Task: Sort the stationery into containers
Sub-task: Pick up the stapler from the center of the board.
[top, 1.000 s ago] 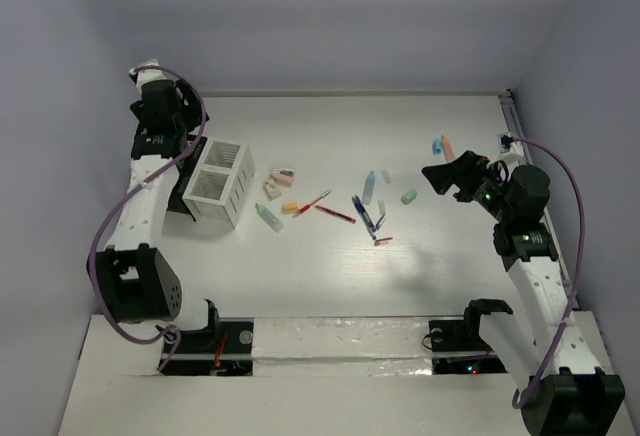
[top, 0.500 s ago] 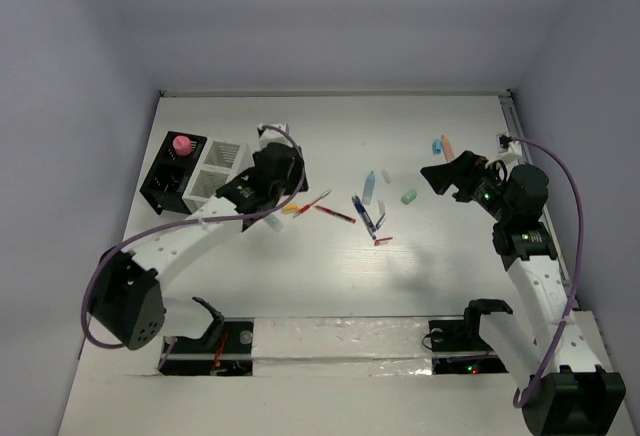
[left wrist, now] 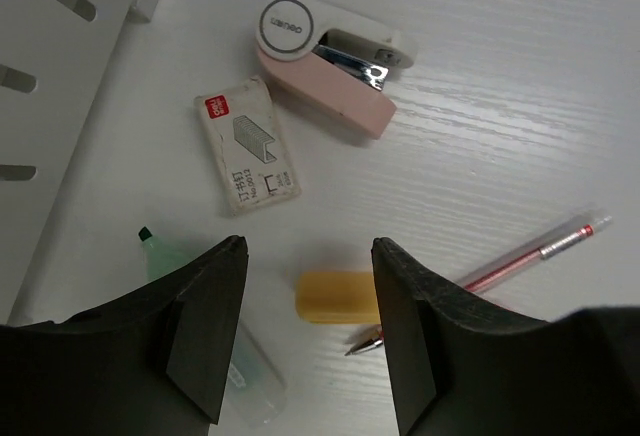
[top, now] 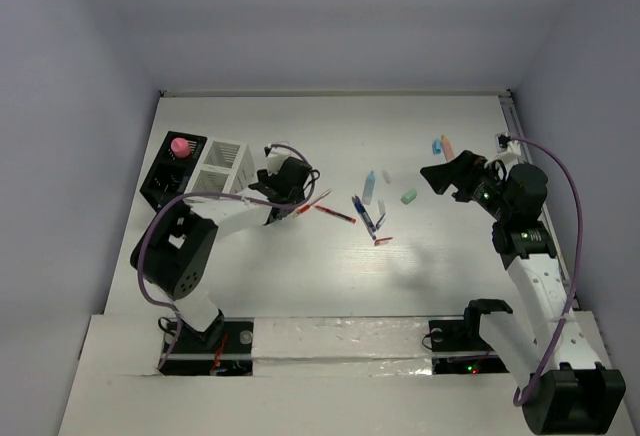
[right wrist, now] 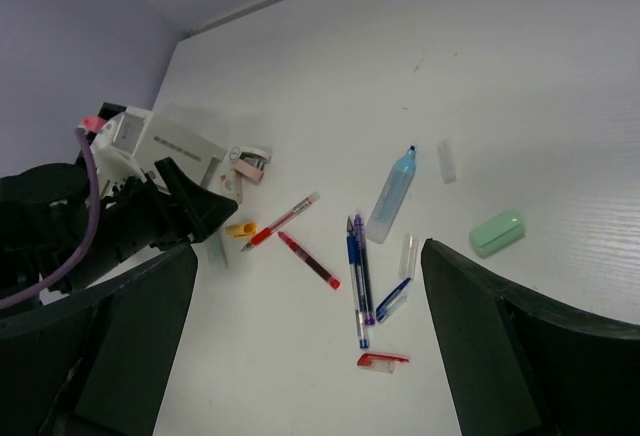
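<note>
Just beside the white slatted plastic box (left wrist: 50, 106), the left end effector (left wrist: 310, 246) hangs with fingers spread above a small orange plastic highlighter cap (left wrist: 338, 297). The cap lies flat on the worktop (left wrist: 500, 136); whether the thin red pen (left wrist: 520, 264) touches it is hard to tell. It looks light, hard and smooth, so pinch across its narrow width. The right end effector (right wrist: 308, 251) is spread too, well apart.

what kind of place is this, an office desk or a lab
Probably a robot lab test cell, not an office: a white table boxed in by plain walls, a cabled left arm and right arm bolted at its near edge, and pens scattered beside sorting boxes.
</note>
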Tool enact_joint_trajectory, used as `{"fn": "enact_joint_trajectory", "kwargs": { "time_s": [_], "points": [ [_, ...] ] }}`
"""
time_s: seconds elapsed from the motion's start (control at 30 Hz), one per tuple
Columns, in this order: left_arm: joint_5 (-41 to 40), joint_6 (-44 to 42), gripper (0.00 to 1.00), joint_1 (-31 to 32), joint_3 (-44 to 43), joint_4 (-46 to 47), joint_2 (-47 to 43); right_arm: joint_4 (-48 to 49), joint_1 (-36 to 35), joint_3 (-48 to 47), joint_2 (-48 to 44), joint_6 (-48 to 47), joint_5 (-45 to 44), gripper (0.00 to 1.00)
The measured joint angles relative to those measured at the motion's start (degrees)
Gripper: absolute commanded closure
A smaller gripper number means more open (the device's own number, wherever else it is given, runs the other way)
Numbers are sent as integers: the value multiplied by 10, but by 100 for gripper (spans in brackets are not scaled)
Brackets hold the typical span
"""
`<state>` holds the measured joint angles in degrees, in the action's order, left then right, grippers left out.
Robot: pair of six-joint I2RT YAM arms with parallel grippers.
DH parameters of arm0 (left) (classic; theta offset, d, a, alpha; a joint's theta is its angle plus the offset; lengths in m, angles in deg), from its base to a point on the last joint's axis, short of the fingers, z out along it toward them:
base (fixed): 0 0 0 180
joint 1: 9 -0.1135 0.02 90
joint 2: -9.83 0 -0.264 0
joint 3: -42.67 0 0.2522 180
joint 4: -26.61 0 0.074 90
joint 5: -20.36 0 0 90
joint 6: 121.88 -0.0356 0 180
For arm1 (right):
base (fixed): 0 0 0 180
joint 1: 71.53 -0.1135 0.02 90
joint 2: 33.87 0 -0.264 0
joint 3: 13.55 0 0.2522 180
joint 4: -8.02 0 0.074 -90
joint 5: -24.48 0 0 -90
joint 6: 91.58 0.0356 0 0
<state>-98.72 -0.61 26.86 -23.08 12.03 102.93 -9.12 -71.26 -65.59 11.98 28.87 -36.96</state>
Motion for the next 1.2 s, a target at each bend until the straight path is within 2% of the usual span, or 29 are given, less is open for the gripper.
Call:
{"fn": "enact_joint_trajectory", "kwargs": {
  "time_s": [0.4,0.73,0.8,0.83,0.87,1.0,1.1,1.2],
  "points": [
    [-18,3,50,-48,-5,54,31,0,-5,0,1,0,4,0],
    [-16,-3,56,-60,-7,64,67,0,-7,0,5,0,5,0],
    [-16,-3,61,-60,-7,69,71,0,-7,0,5,0,5,0],
    [-16,-4,69,-60,-7,71,75,0,-7,0,5,0,5,0],
    [-16,-3,73,-60,-7,73,79,0,-7,0,5,0,5,0],
    [-14,-6,80,-60,-11,80,84,0,-7,0,5,0,5,0],
    [-6,-8,91,-61,-11,79,82,0,-7,0,5,0,5,0],
    [3,-9,96,-59,-11,69,63,0,-7,0,5,0,5,0]
  ]
}}
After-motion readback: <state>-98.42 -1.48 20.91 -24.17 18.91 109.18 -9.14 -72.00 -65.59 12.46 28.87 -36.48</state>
